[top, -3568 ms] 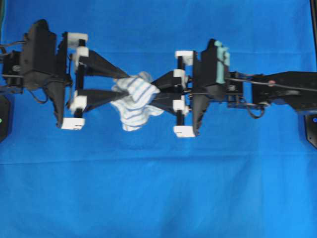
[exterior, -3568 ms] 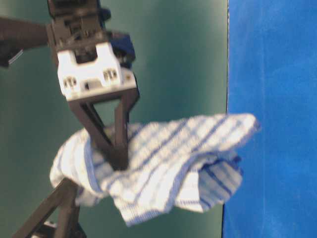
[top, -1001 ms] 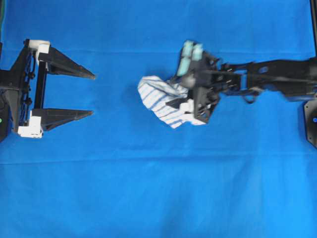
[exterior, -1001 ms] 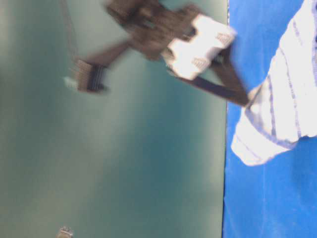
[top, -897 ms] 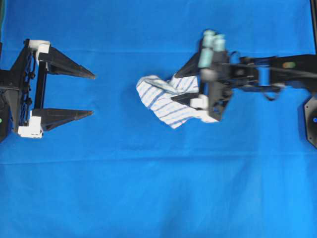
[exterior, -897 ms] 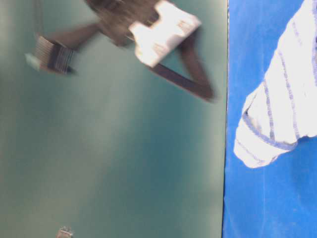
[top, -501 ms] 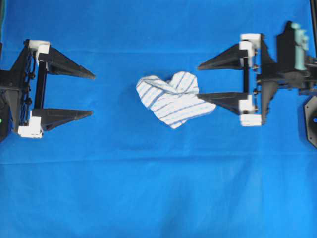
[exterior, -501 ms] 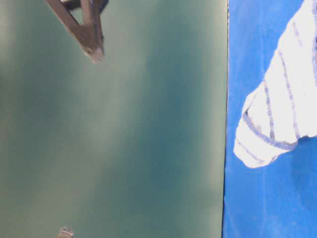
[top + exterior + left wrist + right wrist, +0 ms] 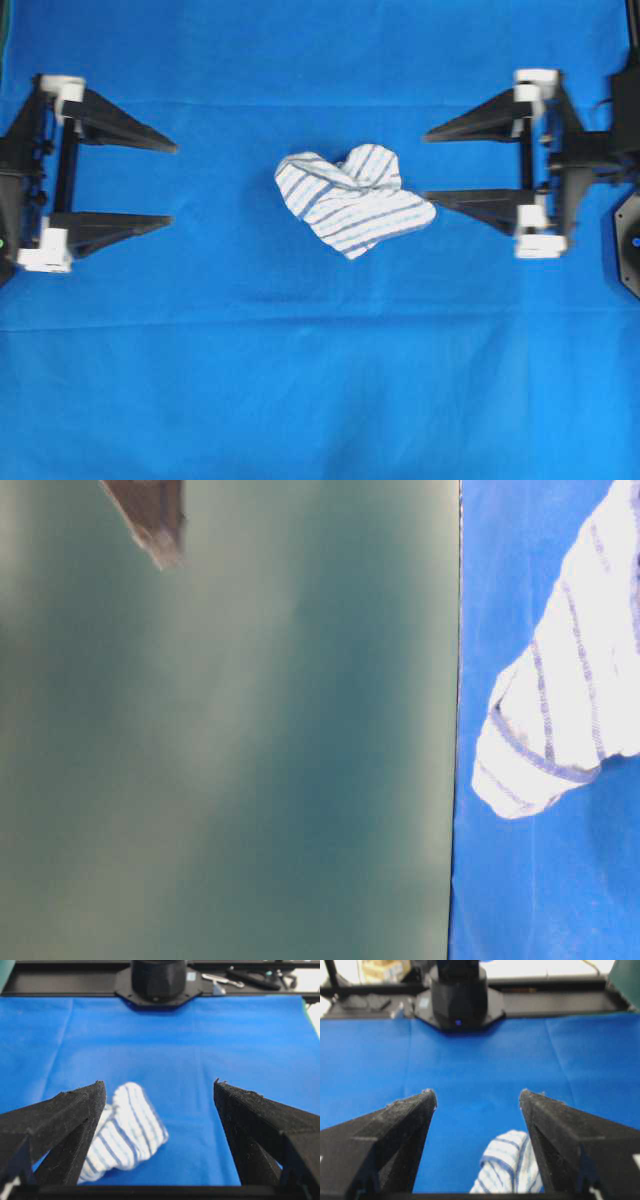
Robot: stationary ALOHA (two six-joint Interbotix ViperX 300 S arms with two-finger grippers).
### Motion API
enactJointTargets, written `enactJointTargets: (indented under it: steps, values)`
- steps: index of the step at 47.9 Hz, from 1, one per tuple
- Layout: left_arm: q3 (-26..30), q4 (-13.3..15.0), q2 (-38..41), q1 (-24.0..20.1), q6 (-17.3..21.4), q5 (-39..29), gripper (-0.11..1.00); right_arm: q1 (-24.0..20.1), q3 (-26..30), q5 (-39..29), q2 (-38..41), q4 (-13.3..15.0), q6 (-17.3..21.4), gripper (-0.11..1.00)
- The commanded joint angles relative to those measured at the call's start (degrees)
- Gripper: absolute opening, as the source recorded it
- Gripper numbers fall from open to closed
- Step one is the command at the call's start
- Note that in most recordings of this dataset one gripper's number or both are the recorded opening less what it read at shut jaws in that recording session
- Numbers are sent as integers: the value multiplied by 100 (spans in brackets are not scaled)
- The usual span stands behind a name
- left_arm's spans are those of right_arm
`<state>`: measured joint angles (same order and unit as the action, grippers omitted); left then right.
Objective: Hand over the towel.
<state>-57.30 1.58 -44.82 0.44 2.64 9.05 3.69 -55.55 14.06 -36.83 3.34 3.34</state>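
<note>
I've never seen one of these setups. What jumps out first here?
A small crumpled white towel with thin blue stripes lies mid-table on the large plain blue cloth. Two black grippers face it with jaws wide open, the left gripper farther off, the right gripper close beside it.

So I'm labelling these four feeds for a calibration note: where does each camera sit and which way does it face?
Overhead: above, facing straight down; towel between the open left gripper and right gripper.
Table-level: low, apparently turned sideways; towel at right, one dark fingertip at top.
Left wrist: behind its own open jaws, facing the far arm base.
Right wrist: likewise, opposite direction.
All four views share the towel and blue cloth.
</note>
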Motion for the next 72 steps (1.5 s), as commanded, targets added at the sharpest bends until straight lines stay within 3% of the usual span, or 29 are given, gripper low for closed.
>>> enactJointTargets:
  steps: [1, 10, 23, 32, 39, 72]
  values:
    - [-18, 0, -343, -18, 26, -97, 92, -53, -70, -211, -457, 18, -9, 71]
    - [-598, 0, -1187, -26, 26, -246, 92, -53, -642, -668, -1591, 9, -9, 71]
    - [-1723, 9, -2540, -53, -35, -264, 92, -53, -1837, -694, -2997, 9, 35, 71]
    - [-2312, 9, -3111, -158, -18, -422, 91, -53, -2646, -334, -3428, -79, 79, 71]
    - [-2725, 9, -3366, -325, -44, -334, 90, -53, -3103, 141, -3340, -176, 97, 70]
    - [-2725, 0, -3419, -334, -35, -308, 90, -53, -3217, 264, -3076, -290, 97, 69]
